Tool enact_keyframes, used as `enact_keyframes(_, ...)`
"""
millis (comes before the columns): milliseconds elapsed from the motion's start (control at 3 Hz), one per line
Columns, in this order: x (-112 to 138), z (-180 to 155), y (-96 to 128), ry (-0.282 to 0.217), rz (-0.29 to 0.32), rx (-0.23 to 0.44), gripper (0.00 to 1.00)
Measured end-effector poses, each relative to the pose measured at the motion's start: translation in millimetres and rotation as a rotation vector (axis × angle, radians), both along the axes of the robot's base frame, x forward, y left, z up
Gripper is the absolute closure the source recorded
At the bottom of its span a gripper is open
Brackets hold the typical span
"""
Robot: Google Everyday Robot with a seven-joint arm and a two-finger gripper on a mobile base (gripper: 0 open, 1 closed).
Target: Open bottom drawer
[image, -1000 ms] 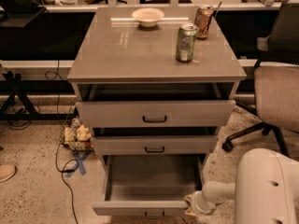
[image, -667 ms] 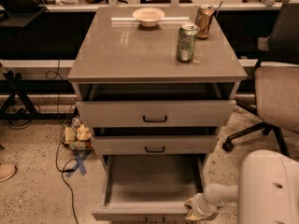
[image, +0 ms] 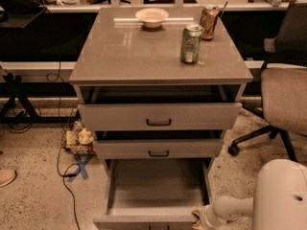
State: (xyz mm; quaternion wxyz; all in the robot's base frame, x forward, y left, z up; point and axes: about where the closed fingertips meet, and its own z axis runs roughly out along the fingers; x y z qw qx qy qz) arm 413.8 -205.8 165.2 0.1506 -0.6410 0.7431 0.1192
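bottom drawer (image: 156, 188) pulled far out, lower centre of frame, grey inside showing | gripper (image: 198, 216) lower right, right at the drawer's front right corner | gripper state: cannot tell | middle drawer (image: 158, 148) and top drawer (image: 159, 116) slightly out | green can (image: 191, 43), bowl (image: 152, 17) on tabletop (image: 129, 51)

No word, brand or number can be read anywhere. The green can (image: 191, 43) and the brown can (image: 209, 21), both upper right on the cabinet top, carry print that cannot be made out. A blue X mark (image: 79, 166) lies on the floor at lower left. The gripper (image: 199, 217) sits at the bottom edge, by the bottom drawer's (image: 158, 186) front right corner, and bears no legible marking.
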Motion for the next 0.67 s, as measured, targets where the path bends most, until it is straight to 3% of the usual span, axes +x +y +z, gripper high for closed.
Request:
enact_keyframes(333,-1.9,-1.4,1.5,0.004,0.001,0.002,0.50)
enact_keyframes(667,-3.0,-2.1,2.2,0.005,0.002,0.003,0.27)
